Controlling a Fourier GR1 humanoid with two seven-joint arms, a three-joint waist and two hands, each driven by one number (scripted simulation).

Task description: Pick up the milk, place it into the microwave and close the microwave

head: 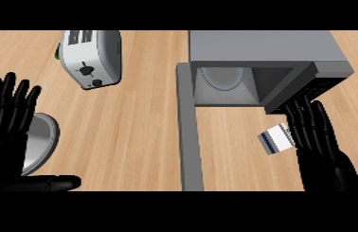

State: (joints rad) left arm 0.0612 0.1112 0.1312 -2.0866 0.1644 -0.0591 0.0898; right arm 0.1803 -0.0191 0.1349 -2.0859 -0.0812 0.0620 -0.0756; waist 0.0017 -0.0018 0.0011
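Observation:
The milk carton [275, 139], white with blue stripes, lies on the wooden counter in front of the microwave. My right hand [318, 138] is just to its right with straight fingers pointing away from me, beside the carton and not curled round it. The grey microwave [265, 49] stands at the back right with its cavity showing a glass turntable [222, 78]. Its door [189, 127] swings out toward me as a long grey strip left of the carton. My left hand [17, 117] rests open at the left edge, fingers up.
A white toaster [91, 58] stands at the back left. A grey round plate [38, 143] lies at the left edge beneath my left hand. Bare counter stretches between the toaster and the microwave door.

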